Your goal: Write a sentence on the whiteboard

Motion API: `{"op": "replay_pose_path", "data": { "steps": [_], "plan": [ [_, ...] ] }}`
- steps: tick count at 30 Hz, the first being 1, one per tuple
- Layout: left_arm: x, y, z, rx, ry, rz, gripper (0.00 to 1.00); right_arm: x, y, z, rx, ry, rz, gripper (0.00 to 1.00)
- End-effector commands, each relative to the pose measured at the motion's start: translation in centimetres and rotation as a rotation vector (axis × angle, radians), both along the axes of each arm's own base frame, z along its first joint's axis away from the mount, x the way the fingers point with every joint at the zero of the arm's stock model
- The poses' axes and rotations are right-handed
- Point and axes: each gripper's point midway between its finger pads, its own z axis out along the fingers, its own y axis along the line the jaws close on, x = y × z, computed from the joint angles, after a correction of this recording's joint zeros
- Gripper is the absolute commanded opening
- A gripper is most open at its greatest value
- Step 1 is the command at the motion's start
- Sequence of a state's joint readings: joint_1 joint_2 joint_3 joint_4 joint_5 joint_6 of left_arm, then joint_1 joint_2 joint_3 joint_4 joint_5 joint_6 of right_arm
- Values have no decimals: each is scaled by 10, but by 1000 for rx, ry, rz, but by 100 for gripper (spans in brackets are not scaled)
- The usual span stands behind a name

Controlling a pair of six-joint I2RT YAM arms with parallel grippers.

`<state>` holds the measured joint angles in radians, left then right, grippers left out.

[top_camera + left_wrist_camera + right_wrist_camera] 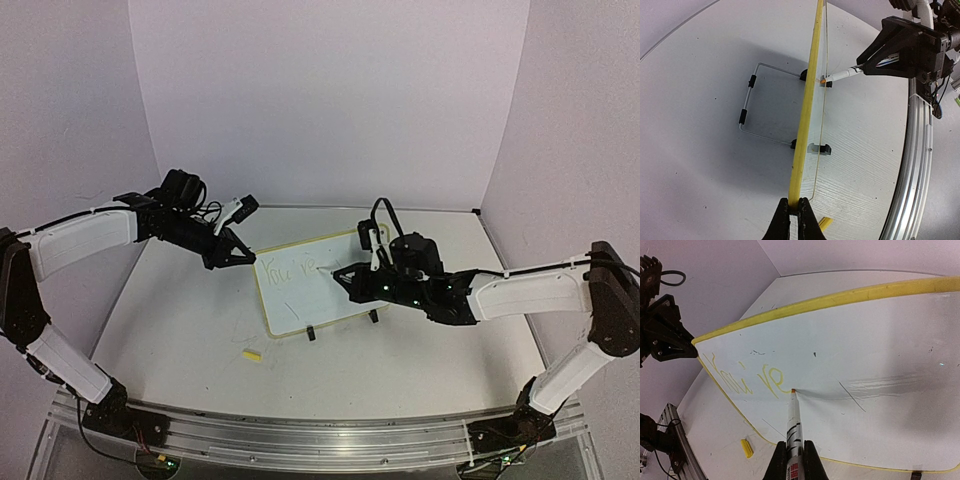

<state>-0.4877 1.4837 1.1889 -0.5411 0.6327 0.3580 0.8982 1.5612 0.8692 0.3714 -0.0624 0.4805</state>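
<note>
As the right gripper (795, 454) pinches the marker (794, 415), its tip touches the whiteboard (875, 335), propped on the table (190, 330), just after "You're". The sentence (747, 380) so far has only that word, so most seems unwritten. At the far corner, the left gripper (794, 204) clamps its edge.

A small yellow piece (252, 354) lies on the white table (180, 320), near the metal rail (320, 432).

The whiteboard (300, 290) stood propped mid-worktop (420, 350). The left pincer (250, 258) clamped its far-left corner. From the right, the right pincer (345, 275) held a marker (794, 420), tip touching the board just right of the sentence (747, 380). A small cap (252, 353) lay before the board's left end.
</note>
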Motion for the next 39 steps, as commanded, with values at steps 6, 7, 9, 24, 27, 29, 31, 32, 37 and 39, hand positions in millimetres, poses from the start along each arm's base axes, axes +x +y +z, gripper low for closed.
{"op": "replay_pose_path", "data": {
  "steps": [6, 7, 9, 24, 27, 29, 31, 32, 37, 39],
  "plan": [
    [1, 4, 7, 18, -58, -2, 0, -2, -5, 22, 18, -47, 16, 0],
    [1, 4, 7, 18, -58, -2, 0, -5, -5, 25, 23, -52, 29, 0],
    [1, 4, 6, 18, -57, -3, 0, -10, -7, 31, 32, -63, 50, 0],
    [0, 4, 6, 19, -55, -2, 0, -26, -49, 53, 82, -76, 126, 0],
    [0, 4, 4, 21, -49, -2, 0, -25, -53, 51, 87, -69, 156, 0],
    [0, 4, 4, 22, -51, -2, 0, -24, -55, 50, 89, -65, 176, 0],
    [0, 3, 3, 22, -48, -2, 0, -22, -57, 49, 91, -63, 190, 0],
    [0, 3, 3, 22, -47, -3, 0, -21, -59, 49, 92, -63, 193, 0],
    [1, 3, 3, 22, -45, -2, 0, -13, -60, 50, 89, -75, 192, 0],
    [1, 3, 2, 24, -44, -1, 0, -10, -59, 48, 88, -77, 185, 0]
  ]
}}
